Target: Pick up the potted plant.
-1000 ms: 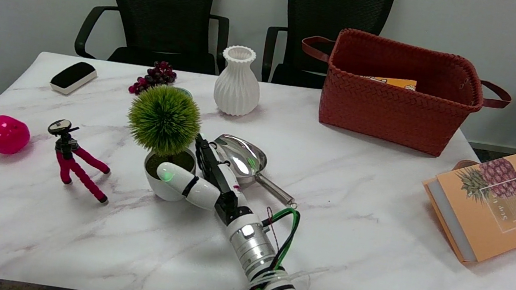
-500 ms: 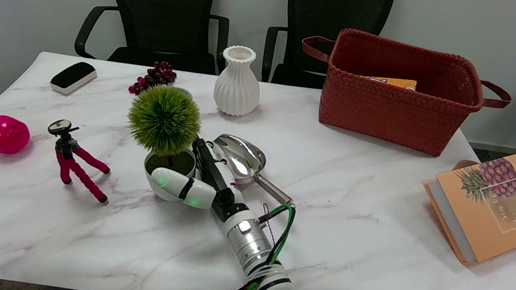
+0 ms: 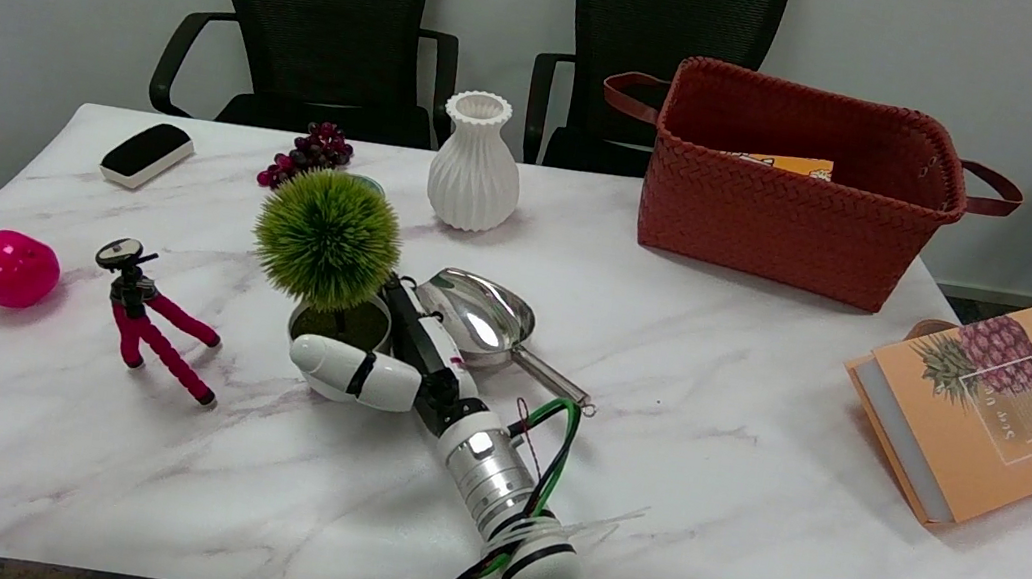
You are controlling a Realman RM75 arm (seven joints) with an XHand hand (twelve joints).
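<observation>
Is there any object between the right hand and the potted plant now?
No. The right hand is already open around the white pot of the potted plant, nothing between them. The metal scoop lies just behind the hand, beside the pot, not in the way.

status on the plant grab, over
right hand open at potted plant, pot still on table. metal scoop right beside hand, touching unclear. nothing blocking lift.

vase (image 3: 476, 163): white, 12 o'clock
basket (image 3: 794, 182): woven red, 1 o'clock
book (image 3: 994, 407): pineapple cover, 3 o'clock
tripod (image 3: 148, 319): pink-legged, 9 o'clock
</observation>
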